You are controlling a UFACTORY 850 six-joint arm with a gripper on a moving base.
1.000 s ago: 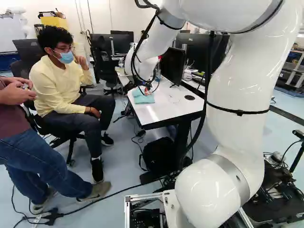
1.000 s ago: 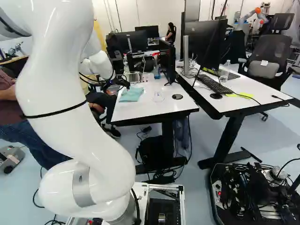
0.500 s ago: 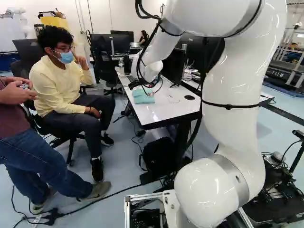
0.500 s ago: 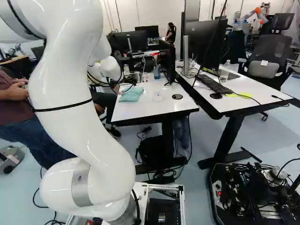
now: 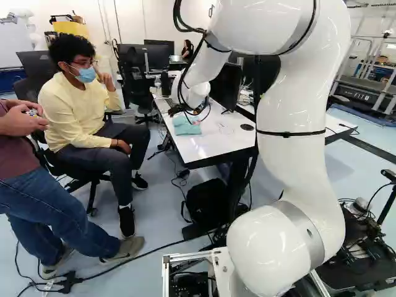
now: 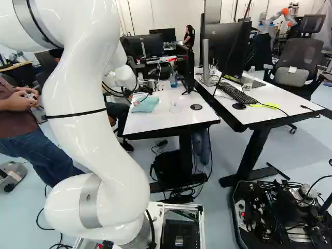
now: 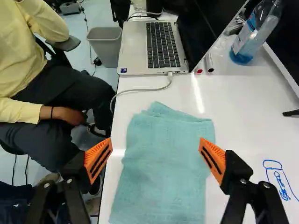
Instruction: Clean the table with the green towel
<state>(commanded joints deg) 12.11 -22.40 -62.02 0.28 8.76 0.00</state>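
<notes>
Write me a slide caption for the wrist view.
Open pincer over a folded green towel on a white table, a laptop beyond.

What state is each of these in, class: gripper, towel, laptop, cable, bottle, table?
Gripper: open, above the towel
Towel: folded, lying ungripped
Laptop: open
Cable: plugged into the laptop
Bottle: upright
Table: marked with blue ink

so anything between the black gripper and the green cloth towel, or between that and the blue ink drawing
Nothing visible stands between the open black gripper and the green cloth towel below it. From towel to blue ink drawing, only bare white tabletop shows, with one gripper finger hanging over it.
</notes>
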